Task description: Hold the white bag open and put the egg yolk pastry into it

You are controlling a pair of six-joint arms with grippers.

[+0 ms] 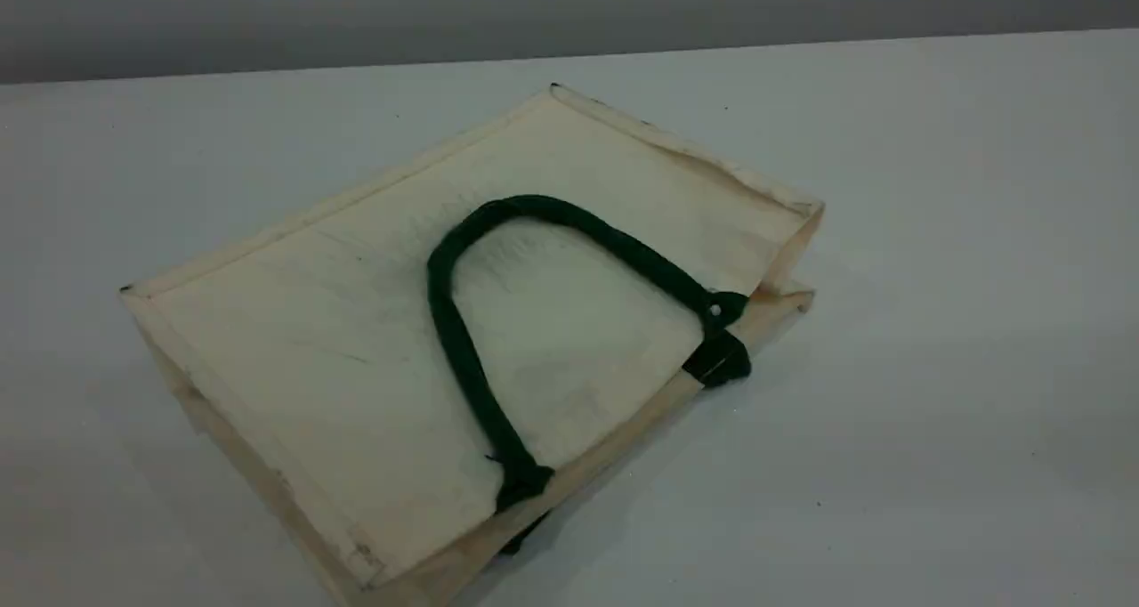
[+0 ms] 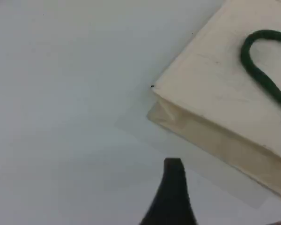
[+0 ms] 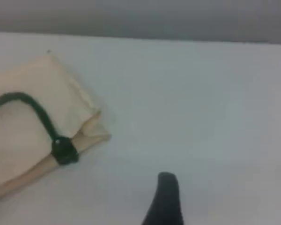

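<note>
Lying flat on the surface, the white bag has its mouth edge nearest the scene camera, running from lower left up to the right, with one green rope handle folded back across the top panel. Its long axis slants the same way, toward the far corner. Neither arm shows in the scene view. The left gripper hovers off the bag's closed bottom corner, the bag up and to its right; the right gripper hovers beside the mouth corner, the bag to its left, so the right looks better placed for the opening. Both grippers stand closed and empty. The egg yolk pastry is in no view.
</note>
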